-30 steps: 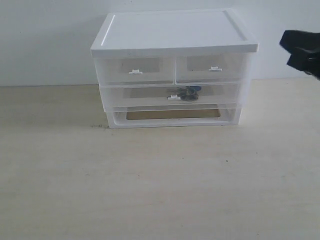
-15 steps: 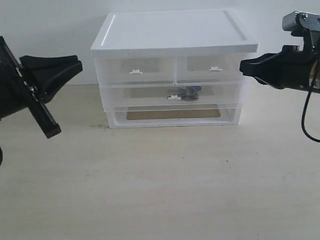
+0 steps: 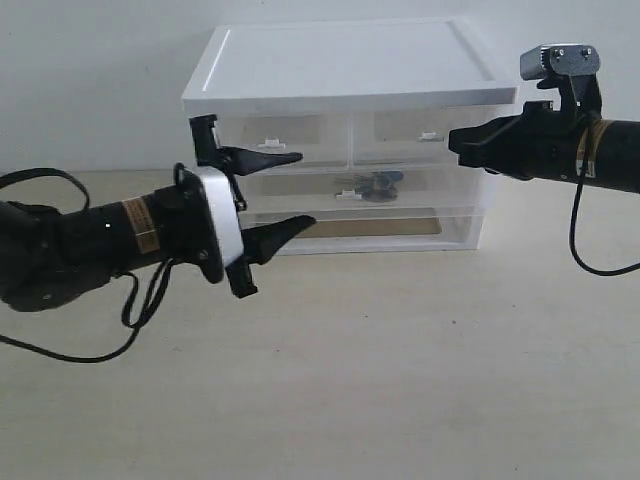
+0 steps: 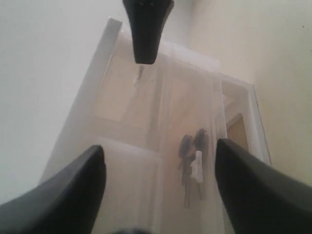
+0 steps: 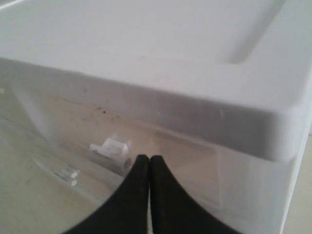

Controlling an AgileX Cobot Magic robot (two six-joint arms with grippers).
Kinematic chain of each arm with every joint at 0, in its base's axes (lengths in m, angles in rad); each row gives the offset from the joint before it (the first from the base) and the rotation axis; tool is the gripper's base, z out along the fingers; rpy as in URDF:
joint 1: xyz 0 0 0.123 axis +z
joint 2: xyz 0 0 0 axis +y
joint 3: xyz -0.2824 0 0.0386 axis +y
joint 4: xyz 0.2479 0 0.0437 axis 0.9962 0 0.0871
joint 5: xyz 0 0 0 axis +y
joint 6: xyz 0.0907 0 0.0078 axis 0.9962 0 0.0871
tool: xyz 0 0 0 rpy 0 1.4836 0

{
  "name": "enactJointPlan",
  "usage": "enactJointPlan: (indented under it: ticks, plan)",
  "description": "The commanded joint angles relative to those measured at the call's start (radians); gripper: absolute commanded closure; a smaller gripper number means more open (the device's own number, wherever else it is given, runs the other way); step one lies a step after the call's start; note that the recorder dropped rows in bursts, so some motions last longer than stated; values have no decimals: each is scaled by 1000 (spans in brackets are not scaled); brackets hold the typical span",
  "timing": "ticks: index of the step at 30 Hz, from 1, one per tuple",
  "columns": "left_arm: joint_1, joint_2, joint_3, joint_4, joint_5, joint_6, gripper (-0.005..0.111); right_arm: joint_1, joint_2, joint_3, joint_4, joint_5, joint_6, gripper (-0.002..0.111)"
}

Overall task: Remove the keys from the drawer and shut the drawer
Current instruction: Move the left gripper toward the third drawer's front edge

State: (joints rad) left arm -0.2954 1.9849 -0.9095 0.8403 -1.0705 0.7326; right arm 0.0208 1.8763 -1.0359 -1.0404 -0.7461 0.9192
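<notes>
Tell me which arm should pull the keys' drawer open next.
Left, probably. The left gripper is open and level with the tab handle of the drawer; the right gripper is shut, up by a small upper drawer.

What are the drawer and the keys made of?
The drawer looks like cloudy see-through plastic: the keys show through its front. The keys look like metal, one with a bluish, maybe plastic head; through the front they are too blurry to be sure.

The keys lie in the drawer, between the left hand and the right hand.
</notes>
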Motion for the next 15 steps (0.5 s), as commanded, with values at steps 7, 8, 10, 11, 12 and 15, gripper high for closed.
enactJointPlan:
  ticks: [7,8,10,11,12,15]
  plan:
    - [-95,209,-250,-14,90,207,47,-12,8,-34,116,52,-6,108]
    - [-97,222,-269,-16,112,207,47,-12,8,-34,116,52,-6,108]
    - [-97,250,-314,-21,146,207,49,-12,8,-34,116,54,-6,108]
    - [-97,260,-330,-27,165,207,51,-12,8,-34,116,54,-6,108]
    - [-97,273,-350,-42,186,207,53,-12,8,-34,116,54,-9,108]
    - [-97,304,-400,-51,200,207,56,-12,8,-34,116,56,-11,108]
